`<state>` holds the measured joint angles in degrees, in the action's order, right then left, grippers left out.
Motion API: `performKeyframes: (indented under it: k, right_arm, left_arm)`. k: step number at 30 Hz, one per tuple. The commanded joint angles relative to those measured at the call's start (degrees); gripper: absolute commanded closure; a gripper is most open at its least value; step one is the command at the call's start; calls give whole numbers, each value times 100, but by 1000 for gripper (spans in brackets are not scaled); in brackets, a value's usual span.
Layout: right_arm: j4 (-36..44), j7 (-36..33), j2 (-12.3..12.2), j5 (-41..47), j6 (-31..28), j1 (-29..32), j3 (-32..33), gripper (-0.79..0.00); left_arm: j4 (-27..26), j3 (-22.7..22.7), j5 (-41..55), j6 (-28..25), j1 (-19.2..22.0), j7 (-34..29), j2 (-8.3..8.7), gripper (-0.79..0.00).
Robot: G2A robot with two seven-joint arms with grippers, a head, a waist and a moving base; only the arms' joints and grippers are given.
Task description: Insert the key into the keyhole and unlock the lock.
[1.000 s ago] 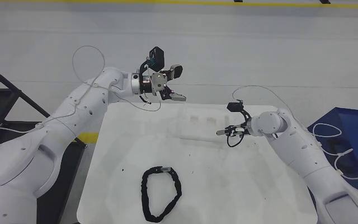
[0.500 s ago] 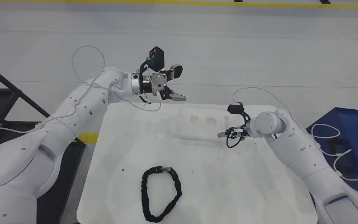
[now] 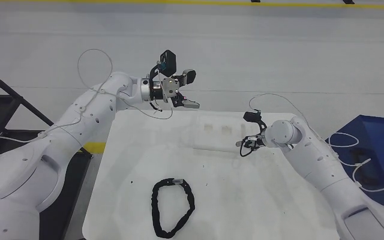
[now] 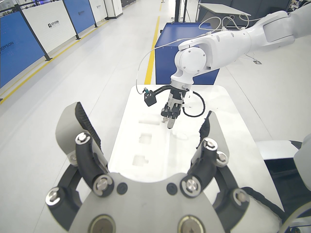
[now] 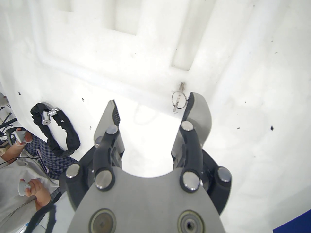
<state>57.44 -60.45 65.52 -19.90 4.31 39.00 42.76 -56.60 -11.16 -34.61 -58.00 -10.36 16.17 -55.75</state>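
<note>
Left gripper (image 3: 191, 90), jaws apart, hangs above the table's (image 3: 120, 180) far edge in the top view; chain lock (image 3: 172, 206) lies near the front. Left wrist view: right gripper (image 4: 170, 122) over the foam tray (image 4: 165, 149). Right wrist view: its jaws apart, key (image 5: 178, 99) just beside one fingertip.

Logo lettering stands on the white barrier panel (image 4: 58, 25) and the blue barrier panel (image 4: 14, 44).
</note>
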Motion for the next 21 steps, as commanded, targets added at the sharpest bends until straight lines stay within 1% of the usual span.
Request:
performKeyframes:
  k: [1,4,8,9,12,13,14,17,19,21]
  right_arm:
    - [-63,23,12,-3,85,-7,11,-339]
    - [-128,-11,35,6,120,-16,8,-336]
    - [-218,15,80,-23,220,-42,-25,-292]
    - [-244,111,93,-127,314,-66,-49,-286]
    - [-233,285,136,-208,448,-33,-98,-222]
    - [-239,304,146,-219,461,-25,-106,-157]
    - [-260,299,156,-233,488,-24,-115,-120]
    - [-324,280,188,-295,609,-47,-144,-86]
    - [-334,273,212,-320,676,-62,-161,-80]
    - [-368,269,229,-382,747,-77,-178,-40]
  left_arm:
    - [0,0,0,0,0,0,0,-785]
    - [0,0,0,0,0,0,0,-785]
    - [0,0,0,0,0,0,0,-785]
    - [0,0,0,0,0,0,0,-785]
    - [0,0,0,0,0,0,0,-785]
    - [0,0,0,0,0,0,0,-785]
    - [0,0,0,0,0,0,0,-785]
    - [0,0,0,0,0,0,0,-785]
    - [0,0,0,0,0,0,0,-785]
    - [0,0,0,0,0,0,0,-785]
